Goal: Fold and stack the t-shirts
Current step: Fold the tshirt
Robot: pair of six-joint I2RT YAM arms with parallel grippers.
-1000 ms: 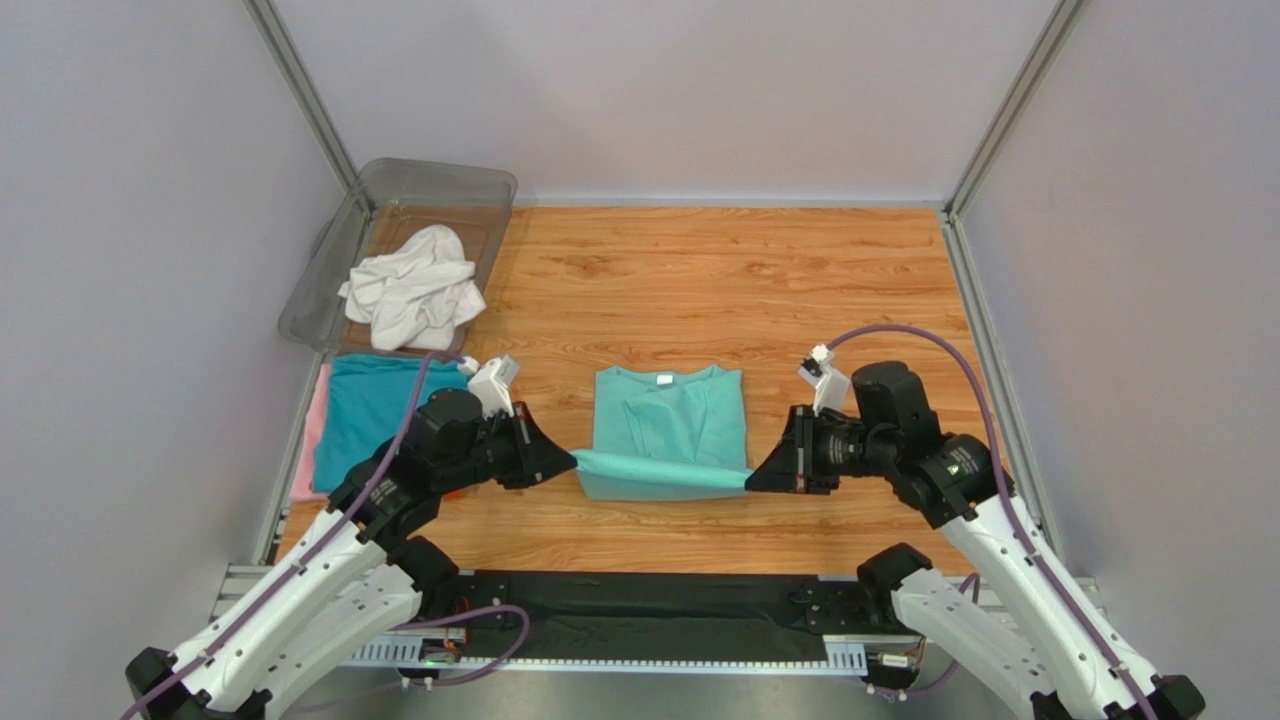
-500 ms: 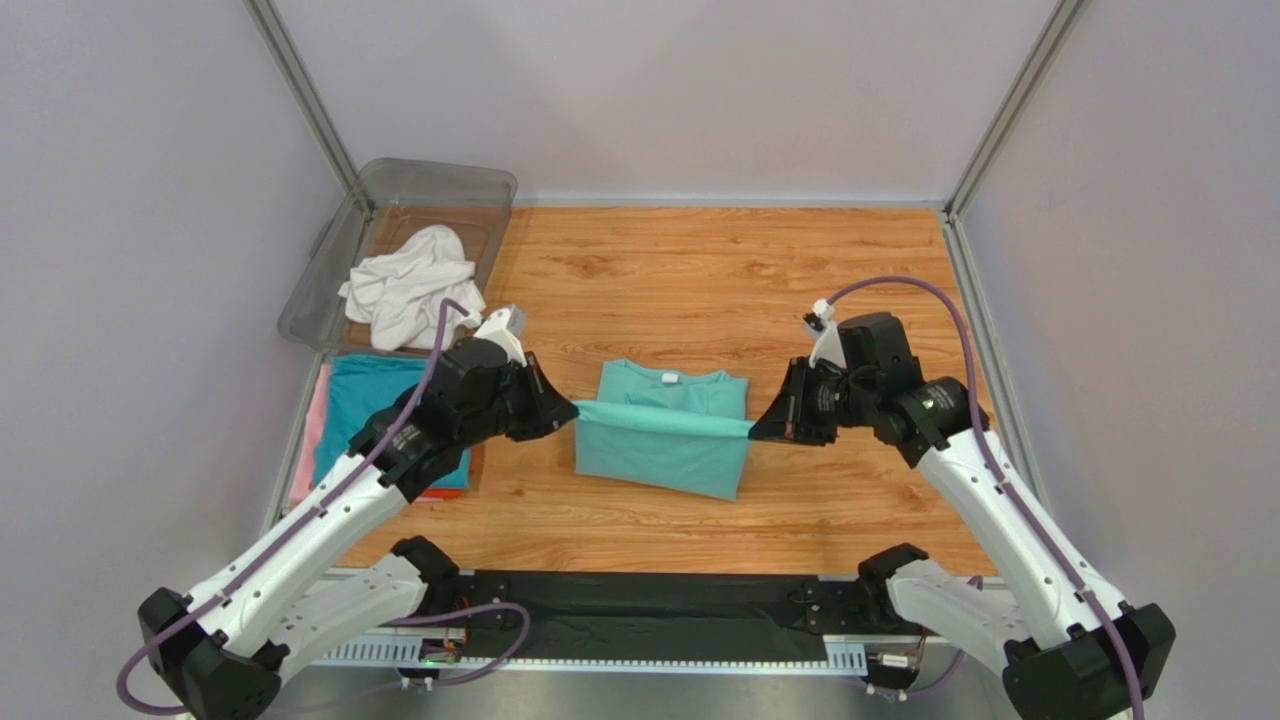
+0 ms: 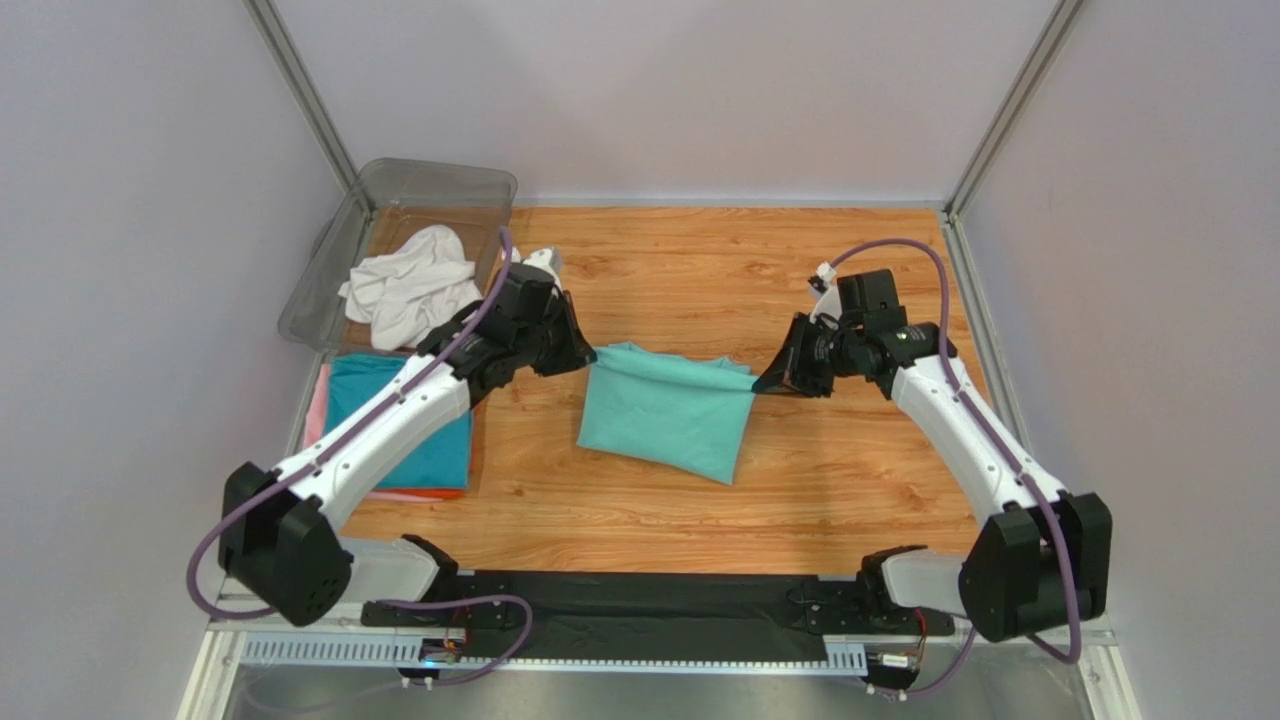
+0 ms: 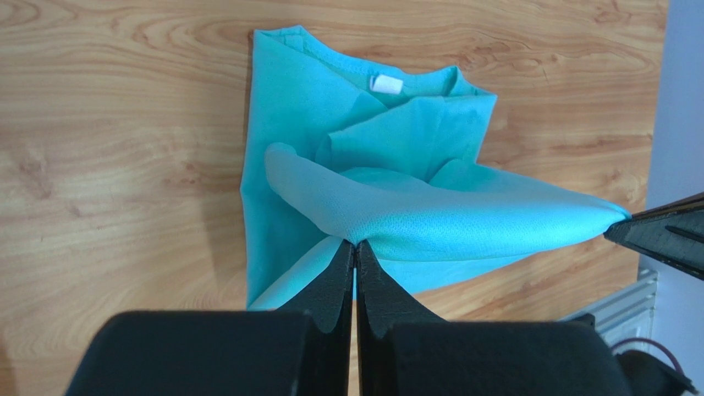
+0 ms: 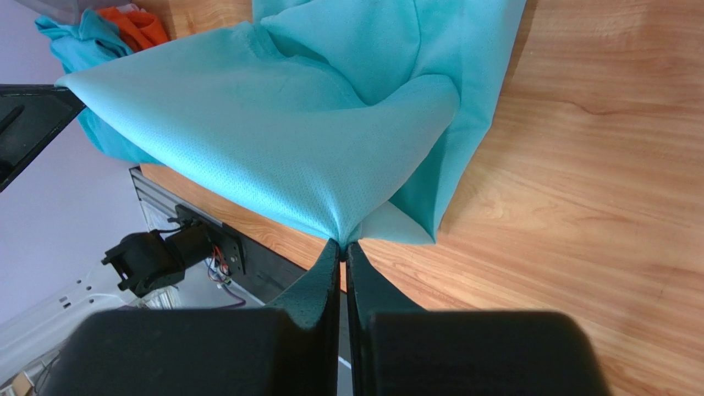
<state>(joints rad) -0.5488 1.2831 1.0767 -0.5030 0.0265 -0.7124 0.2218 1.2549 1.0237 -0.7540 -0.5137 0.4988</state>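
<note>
A mint green t-shirt (image 3: 669,413) lies folded in the middle of the wooden table. My left gripper (image 3: 589,356) is shut on its left corner and my right gripper (image 3: 760,381) is shut on its right corner. Between them the held edge is stretched taut above the rest of the shirt. The left wrist view shows the pinched cloth (image 4: 430,219) at my left gripper (image 4: 354,244). The right wrist view shows the cloth (image 5: 281,140) at my right gripper (image 5: 342,245). A crumpled white t-shirt (image 3: 406,285) lies in the bin. A teal-blue t-shirt (image 3: 376,405) lies folded at the left over pink and orange ones.
A clear plastic bin (image 3: 436,188) stands at the back left corner. Grey walls and metal frame posts close in the table on three sides. A black rail (image 3: 646,608) runs along the near edge.
Both grippers have carried the shirt's near edge up and away from me, over the body of the shirt toward its collar end. Both arms have stretched out farther.
</note>
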